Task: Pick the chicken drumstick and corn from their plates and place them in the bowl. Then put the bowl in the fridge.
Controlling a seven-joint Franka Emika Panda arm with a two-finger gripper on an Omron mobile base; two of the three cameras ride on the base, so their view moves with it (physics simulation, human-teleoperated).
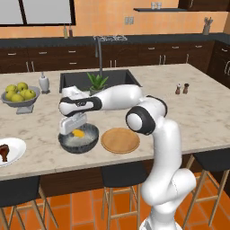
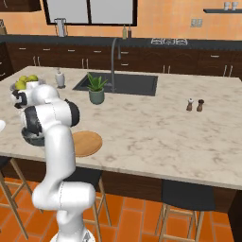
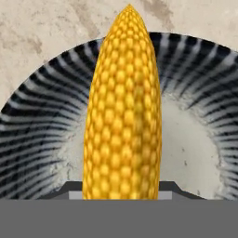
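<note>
In the left base view, you see the tool hanging straight down over the bowl, which sits on the marble tabletop just left of the wooden plate. The corn shows as a yellow patch right under the tool, inside the bowl's rim. Whether the cob rests on the bowl's floor you cannot tell from here. The chicken drumstick lies on the white plate at the far left edge, well apart from the tool.

In the right base view, the arm's white links cover most of the bowl; a dark sliver of it shows left of the arm. The tool itself is hidden behind the arm.

In the hand view, the corn stands lengthwise up the middle, its lower end running down between the tool's fingers, its tapered tip pointing away. The tool is partly closed and grips the cob at its sides. Behind the cob you look into the bowl, its striped inner wall and pale floor surrounding the corn on both sides.
</note>
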